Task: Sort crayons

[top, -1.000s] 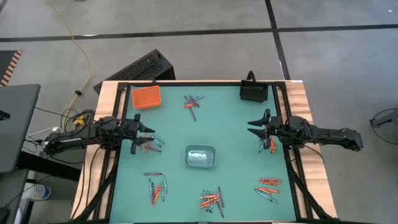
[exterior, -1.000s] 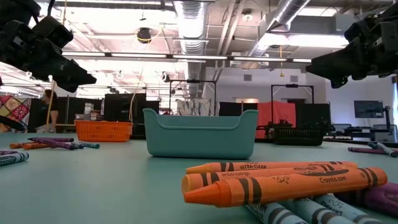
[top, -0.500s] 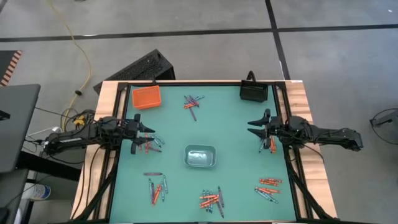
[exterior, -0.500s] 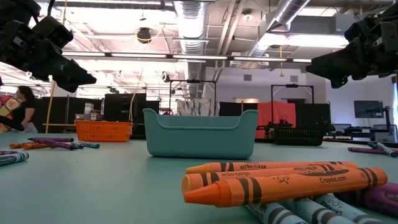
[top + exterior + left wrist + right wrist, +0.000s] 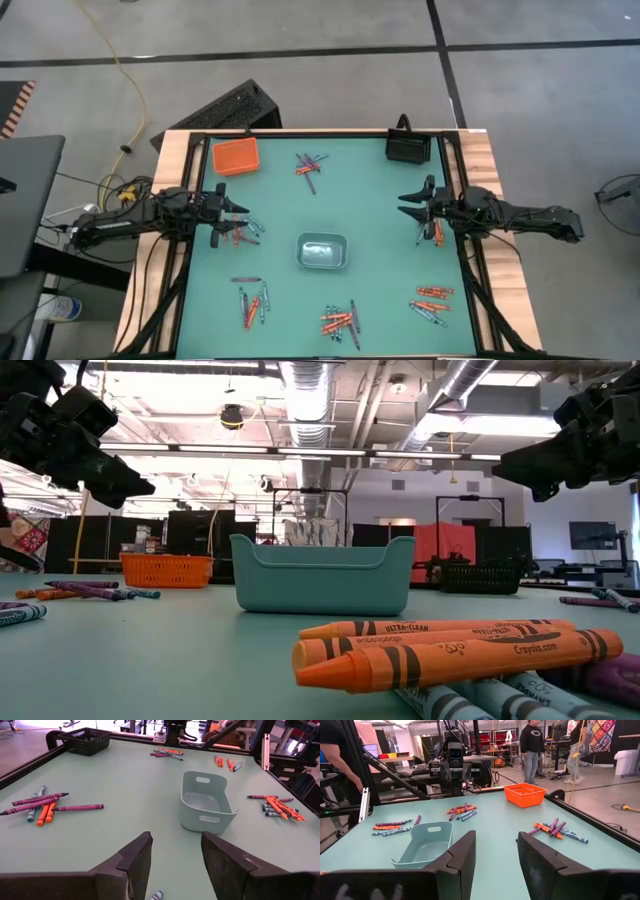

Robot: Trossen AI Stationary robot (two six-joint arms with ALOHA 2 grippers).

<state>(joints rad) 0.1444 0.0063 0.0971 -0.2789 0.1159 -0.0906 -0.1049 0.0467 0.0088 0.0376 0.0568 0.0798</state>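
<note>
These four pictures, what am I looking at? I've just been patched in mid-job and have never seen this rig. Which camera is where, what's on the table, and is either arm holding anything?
It is a two-armed robot at a green table. The top picture looks straight down: the left gripper hangs at the left edge, the right gripper at the right edge. The next camera sits at table height, with orange crayons right in front of it. The last two cameras ride on the wrists; the dark wedges at the bottom are each arm's own fingers, standing apart.

On the table: scattered clusters of crayons in orange, blue-grey and purple, a pale teal tray in the middle, an orange basket and a black basket at the far corners.

Both grippers are open and hold nothing. The trays look empty, so sorting seems not yet begun.
</note>
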